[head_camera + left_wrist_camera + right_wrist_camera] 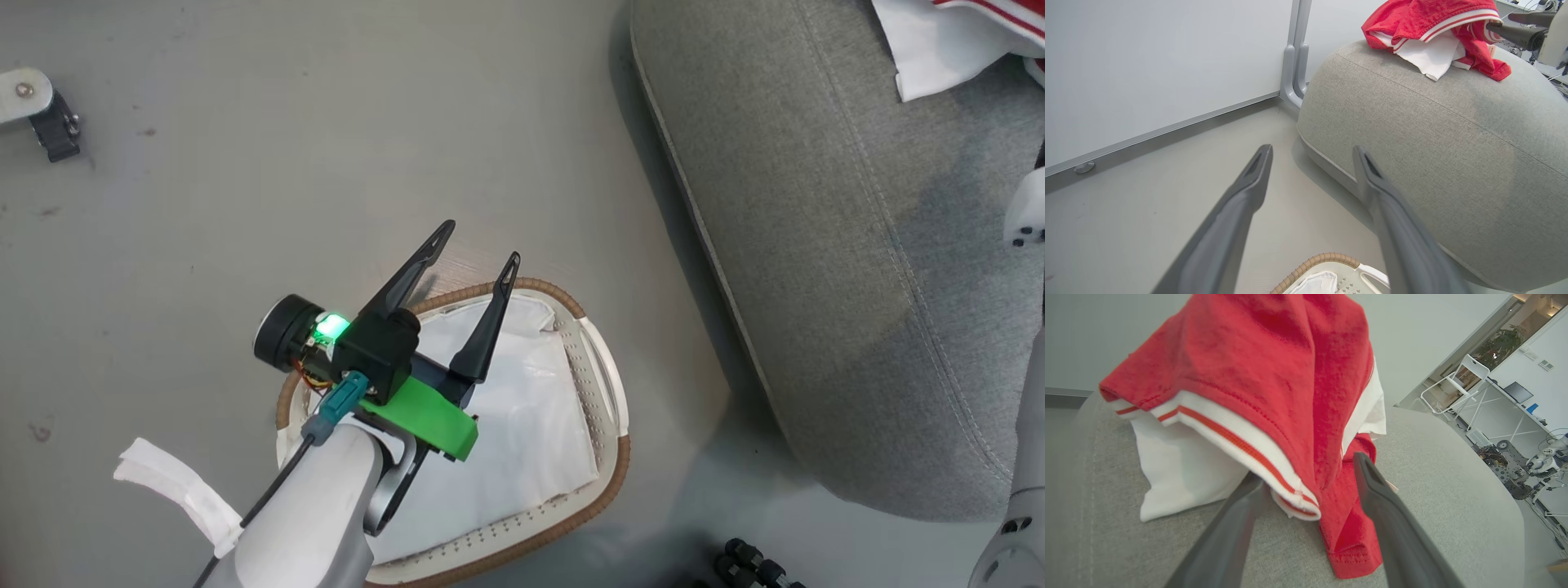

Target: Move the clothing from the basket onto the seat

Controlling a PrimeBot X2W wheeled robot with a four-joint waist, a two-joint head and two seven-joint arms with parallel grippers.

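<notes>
Head view: the basket (614,469) stands on the grey floor (204,204), just beside the rounded edge of the seat (857,245). Inside it lies a white crinkly liner sheet (531,425). The left jaws hang over the basket's far rim, spread wide and holding nothing, their dark fingers (406,280) pointing away from the robot. At the top right corner a bit of the clothing (939,49) lies on the seat, a white panel with a red striped edge.

Left wrist view: here the whole heap of clothing (1412,18) shows, bunched on top of the seat (1433,143), well apart from the basket (1323,258) at the bottom edge. The liner sheet (1318,283) peeks out below. The right arm's fingers (1515,34) reach in beside the heap.

Right wrist view: close up, the clothing (1269,355) rests on the seat (1453,477), its striped hem draped between the right jaws, which stand wide apart without pinching it; the fabric covers one fingertip.
</notes>
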